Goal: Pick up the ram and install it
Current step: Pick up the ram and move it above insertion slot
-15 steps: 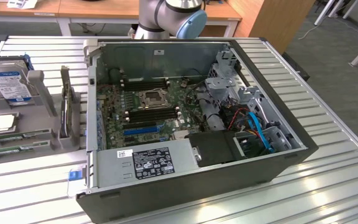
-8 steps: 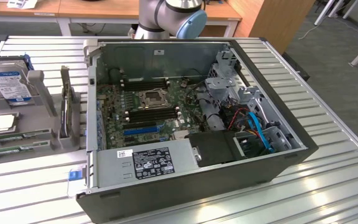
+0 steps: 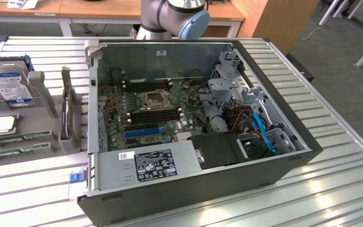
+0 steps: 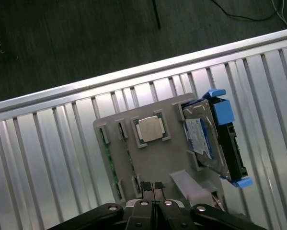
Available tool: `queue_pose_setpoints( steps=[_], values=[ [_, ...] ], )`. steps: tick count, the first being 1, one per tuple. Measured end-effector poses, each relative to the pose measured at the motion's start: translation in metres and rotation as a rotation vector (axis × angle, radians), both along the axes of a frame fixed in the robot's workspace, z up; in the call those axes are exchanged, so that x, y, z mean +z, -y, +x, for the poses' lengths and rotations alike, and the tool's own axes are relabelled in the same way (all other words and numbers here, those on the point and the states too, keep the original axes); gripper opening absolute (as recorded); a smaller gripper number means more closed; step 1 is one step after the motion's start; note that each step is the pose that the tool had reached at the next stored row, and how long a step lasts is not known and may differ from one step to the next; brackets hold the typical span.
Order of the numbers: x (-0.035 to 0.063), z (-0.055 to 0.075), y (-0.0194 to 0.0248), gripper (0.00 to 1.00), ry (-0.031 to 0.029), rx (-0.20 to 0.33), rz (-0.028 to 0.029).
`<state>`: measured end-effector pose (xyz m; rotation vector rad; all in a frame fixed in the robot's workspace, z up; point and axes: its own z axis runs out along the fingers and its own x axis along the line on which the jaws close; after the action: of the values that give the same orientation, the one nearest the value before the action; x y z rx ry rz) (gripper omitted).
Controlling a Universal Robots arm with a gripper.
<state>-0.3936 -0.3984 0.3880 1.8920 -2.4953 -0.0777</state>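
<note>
Green circuit board marks the ram point(image 3: 14, 138), which rests in a slot of the grey tray point(image 4: 155, 165), below the pincer point(image 4: 153, 186) and a little ahead of its tips. We see the pincer drawn fully narrow, its two fingers pressed together with nothing between them, hanging above the tray and apart from it. A second green stick seems to rest in the slot alongside, and we cannot tell which of the two the pincer is meant for. Further ahead of the tips the square silver processor point(image 4: 149, 128) sits in its own recess. Off to one side of it the blue-edged hard drive point(image 4: 208, 139) stands in the tray's end bay. The open computer case point(image 3: 168, 203) is well away from the pincer, on the same slatted table point(image 4: 47, 158), and its black memory slots point(image 3: 151, 116) look unfilled.

We judge the work to be at its very start: the approach to the pick, with the ram untouched in its holder and no install begun. As we read it, the next move calls for the fingers to part enough to straddle the thin board. It also calls for the wrist to line up with the stick's length, and for a straight descent that keeps clear of the processor and the tray's walls.
</note>
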Motion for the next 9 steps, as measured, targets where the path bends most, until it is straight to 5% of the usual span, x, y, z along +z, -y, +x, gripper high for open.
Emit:
queue_pose_setpoints(
  steps=[9],
  values=[
    [0.0, 0.0, 0.0, 0.1, 0.0, 0.079, 0.0001]
  ],
)
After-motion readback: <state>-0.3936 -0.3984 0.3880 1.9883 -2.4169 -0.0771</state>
